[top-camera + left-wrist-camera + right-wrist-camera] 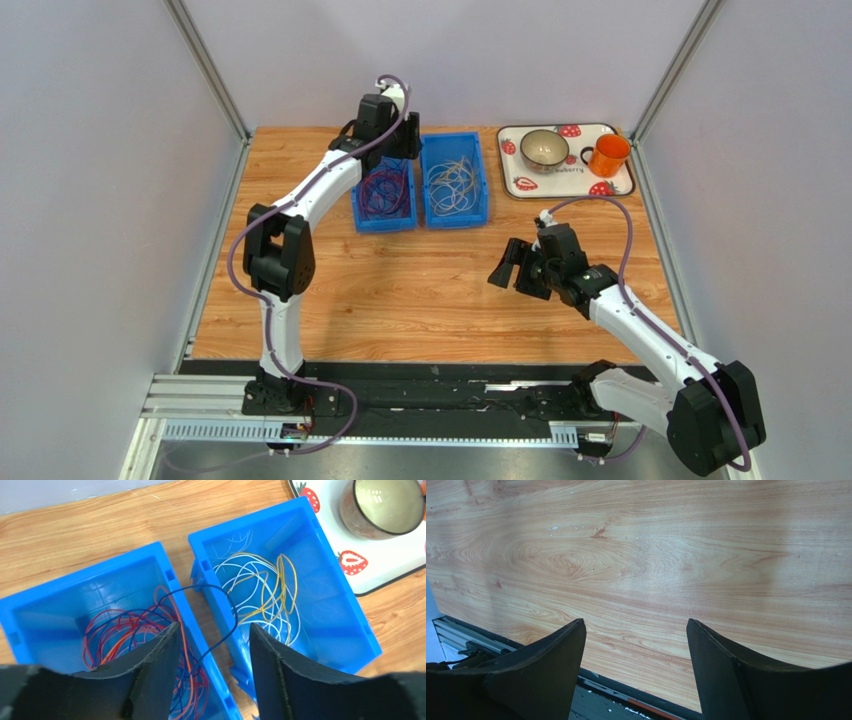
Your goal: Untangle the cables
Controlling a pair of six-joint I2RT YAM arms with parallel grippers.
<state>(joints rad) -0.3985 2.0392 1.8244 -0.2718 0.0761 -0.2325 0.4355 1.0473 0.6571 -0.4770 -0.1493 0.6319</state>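
The left jaws stand spread above two blue bins, pinching nothing. A dark blue cable arches over the walls where the bins meet and runs down between the two fingers; I cannot tell whether it touches either. It leads into the left bin, which holds a loose tangle of red, orange and dark blue cables. The right bin, just beside it, holds looped white and yellow cables.

The right jaws are spread too and hold nothing, over bare wood well apart from the bins.

The worktop is pale wood with strong grain. At its far right corner lies a strawberry-print tray carrying a bowl and an orange mug. A metal rail runs along the near edge. Plain pale grey walls enclose the space, with metal posts at the far corners.
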